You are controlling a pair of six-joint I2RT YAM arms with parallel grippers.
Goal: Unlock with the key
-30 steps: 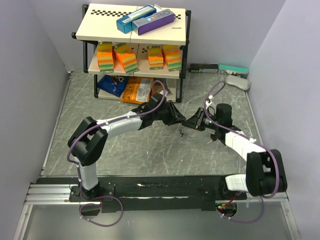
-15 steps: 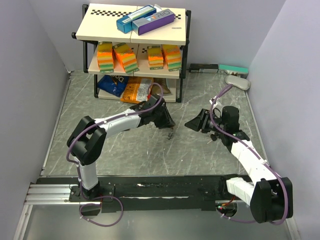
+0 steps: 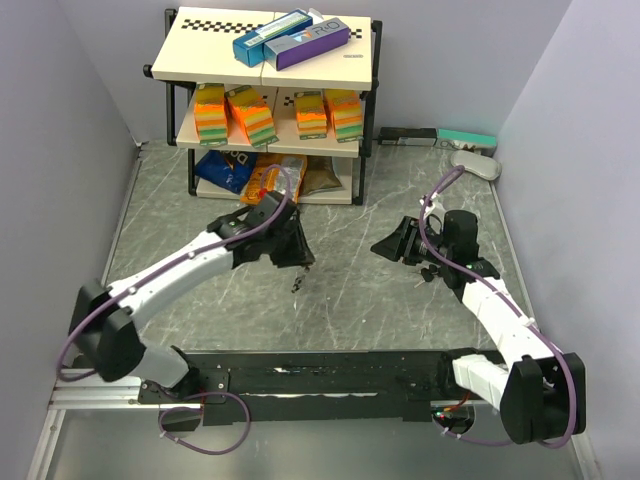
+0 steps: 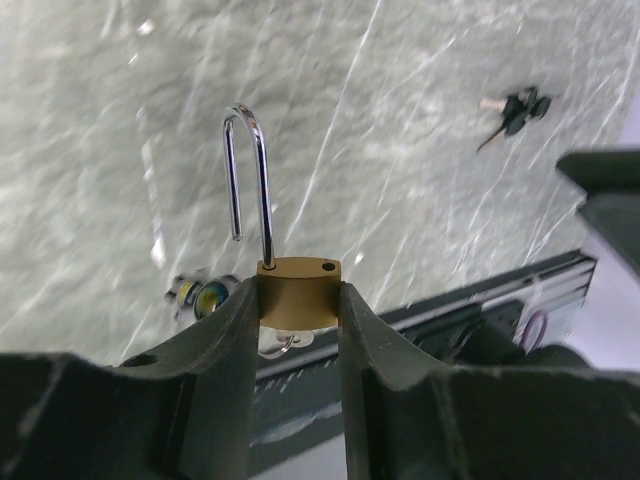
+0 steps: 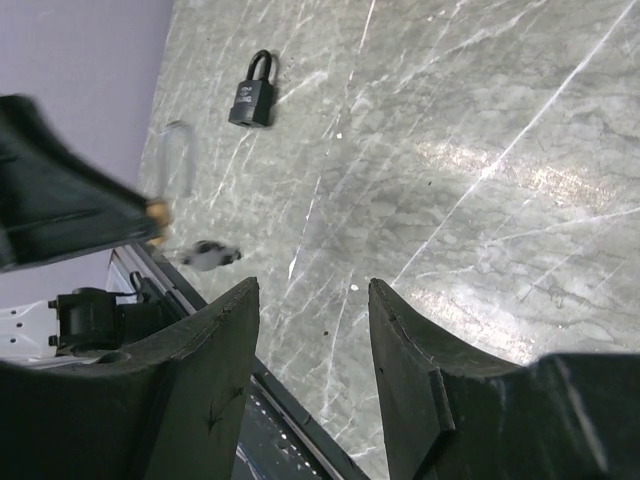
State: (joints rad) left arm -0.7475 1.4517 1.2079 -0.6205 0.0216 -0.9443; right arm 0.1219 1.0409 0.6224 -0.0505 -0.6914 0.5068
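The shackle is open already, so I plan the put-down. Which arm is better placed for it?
Left: the left pincer grips the brass padlock; the right pincer stands open, empty and apart.

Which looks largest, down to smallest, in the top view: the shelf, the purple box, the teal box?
1. shelf
2. purple box
3. teal box
The purple box sits higher, nearer the camera, so that gap may mislead.
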